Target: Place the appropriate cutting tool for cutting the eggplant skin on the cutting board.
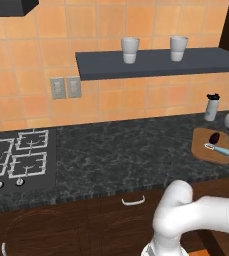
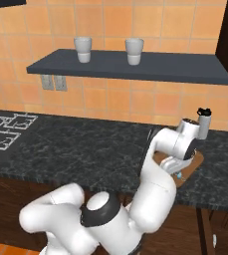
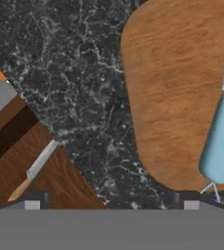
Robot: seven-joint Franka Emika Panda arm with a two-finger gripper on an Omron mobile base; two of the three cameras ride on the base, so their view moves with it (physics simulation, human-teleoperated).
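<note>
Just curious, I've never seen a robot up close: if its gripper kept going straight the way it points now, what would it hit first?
Probably the dark counter beside the cutting board: the hand view looks down there. Depth is unclear.

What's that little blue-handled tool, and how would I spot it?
Follow the dark stone counter to its right end, where a wooden cutting board lies below a white bottle. Beside the dark eggplant on it lies the peeler, alone in having a light-blue handle.

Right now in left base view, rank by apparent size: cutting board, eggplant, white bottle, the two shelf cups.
1. cutting board
2. white bottle
3. left cup and right cup: alike, no ranking
4. eggplant
Depth differs between them, so true sizes are unsure.
</note>
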